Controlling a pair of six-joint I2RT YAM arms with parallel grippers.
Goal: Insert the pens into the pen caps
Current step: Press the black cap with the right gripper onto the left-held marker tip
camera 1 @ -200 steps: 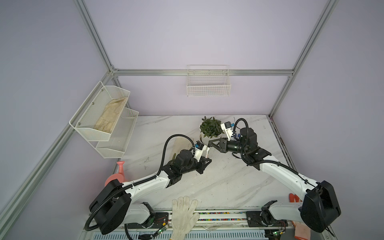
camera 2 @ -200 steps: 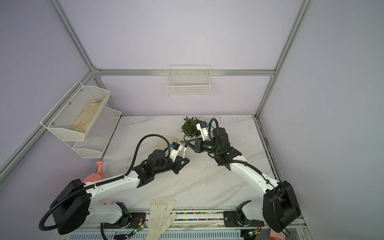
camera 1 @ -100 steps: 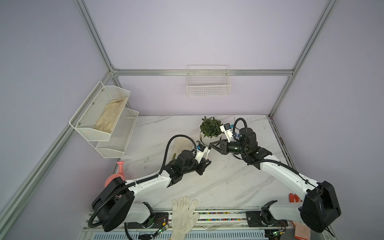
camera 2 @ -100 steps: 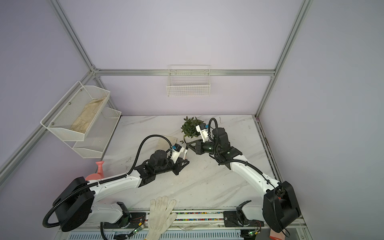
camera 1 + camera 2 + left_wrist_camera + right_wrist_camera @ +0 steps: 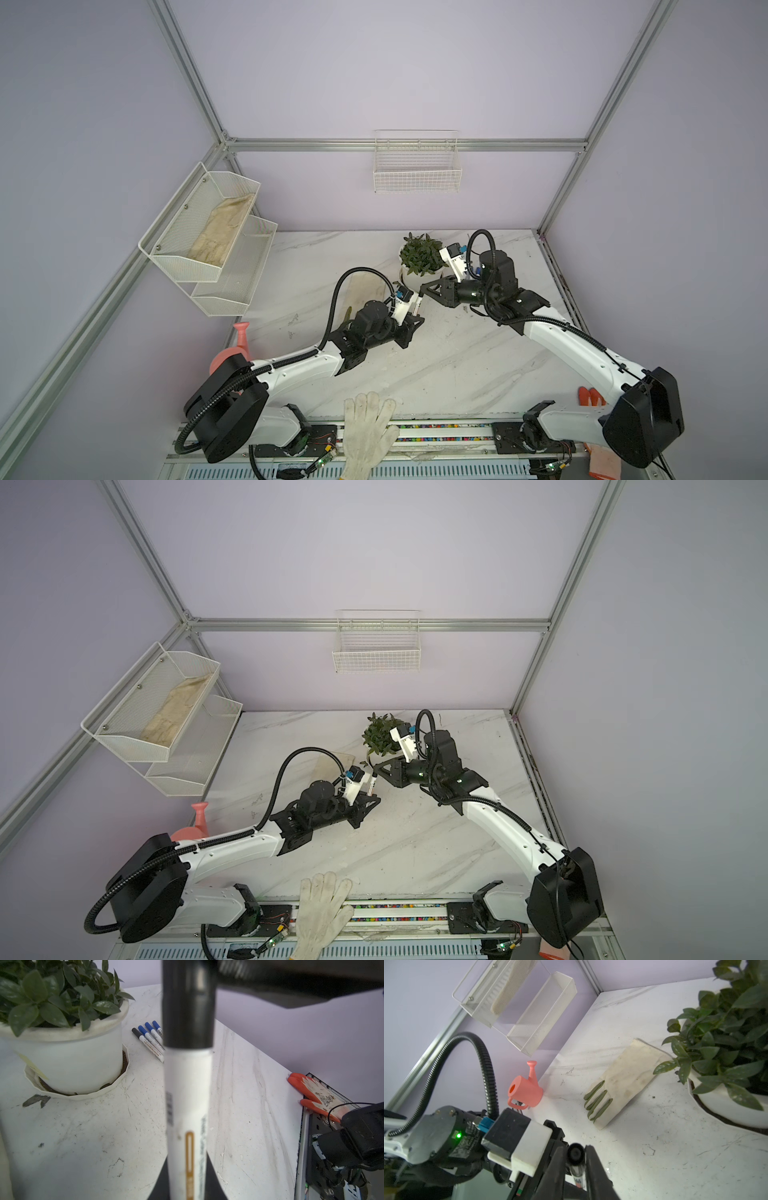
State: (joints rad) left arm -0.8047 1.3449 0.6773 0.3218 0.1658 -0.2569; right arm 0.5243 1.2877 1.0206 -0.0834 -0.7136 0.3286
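One marble table (image 5: 457, 365) fills the lower middle of both top views. Two arms work over it. The left arm (image 5: 299, 370) stretches from the lower left to the centre with its forearm low. The right arm (image 5: 561, 336) bends in from the lower right, its wrist turned leftward. One two-tier mesh rack (image 5: 208, 232) hangs at the left and one wire basket (image 5: 417, 174) on the back wall. One potted plant (image 5: 422, 253) stands just above centre, beside the right wrist. One white knit glove (image 5: 368, 428) lies at the bottom edge, and one cream glove (image 5: 629, 1076) with green fingers lies just left of the pot. One orange glove (image 5: 311, 1091) rests at the table's edge, and one pink watering can (image 5: 525, 1093) stands by the left wall.

There are five pens, each capped: three blue caps, two black. Four pens (image 5: 148, 1037) lie side by side near the pot, largely hidden behind the right arm in both top views. The fifth pen (image 5: 188, 1105) is clamped in the left gripper (image 5: 187, 1167), tilted up at centre frame. Its black cap (image 5: 188, 1012) sits between the fingers of the right gripper (image 5: 575, 1151), which are slightly parted, with a thin gap on each side.
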